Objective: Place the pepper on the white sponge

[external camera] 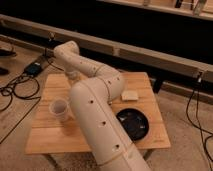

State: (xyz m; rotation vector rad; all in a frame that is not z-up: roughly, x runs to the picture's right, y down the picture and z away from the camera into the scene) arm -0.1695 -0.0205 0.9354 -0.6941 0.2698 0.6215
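The white sponge (130, 94) lies flat on the wooden table (50, 140), right of the arm's elbow. The pepper is not visible; I cannot tell whether the arm hides it or the gripper holds it. My big white arm rises from the bottom centre, bends at the elbow, and reaches back left over the table's far left corner. The gripper (73, 76) hangs down from the wrist there, mostly hidden behind the forearm, well left of the sponge.
A white cup (60, 108) stands on the table's left part, next to the arm. A black bowl (133, 123) sits front right, below the sponge. A flat black device (35, 68) and cables (15, 92) lie on the floor at left. A dark wall with a rail runs behind.
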